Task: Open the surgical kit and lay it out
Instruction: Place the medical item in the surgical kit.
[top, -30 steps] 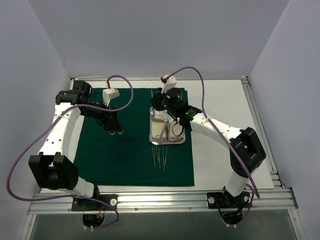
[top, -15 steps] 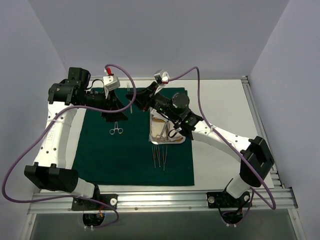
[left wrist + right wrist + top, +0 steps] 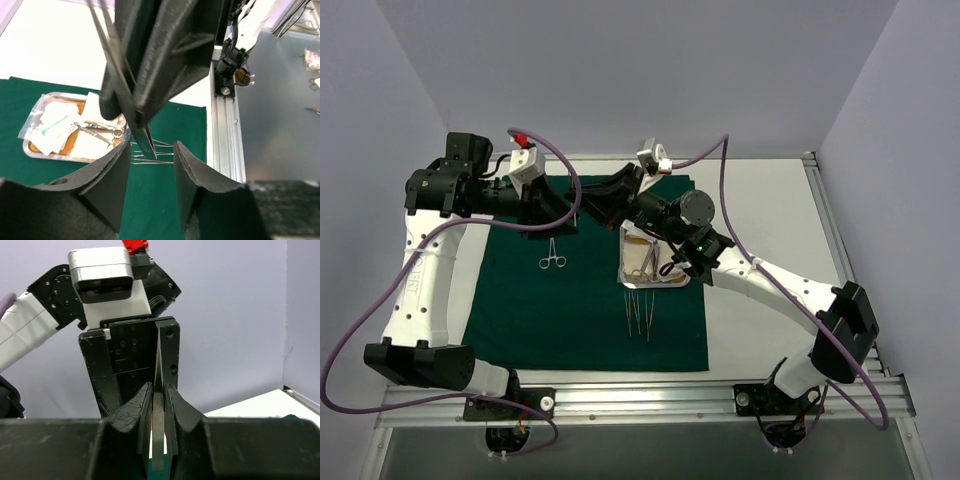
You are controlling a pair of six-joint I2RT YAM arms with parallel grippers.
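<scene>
The thin tweezers (image 3: 158, 450) are up in the air, over the far part of the green cloth (image 3: 570, 310). The right hand (image 3: 158, 390) is clamped on them. The left hand (image 3: 151, 150) has its fingers apart around the tip. The steel tray (image 3: 655, 285) sits on the cloth, on the desk (image 3: 760, 200).

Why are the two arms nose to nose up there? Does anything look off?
Nothing is spilled or broken. The odd sight looks like a mid-air hand-over: the right gripper pinches thin steel tweezers above the far edge of the green cloth, and the left gripper holds its open fingers on either side of their tip.
</scene>
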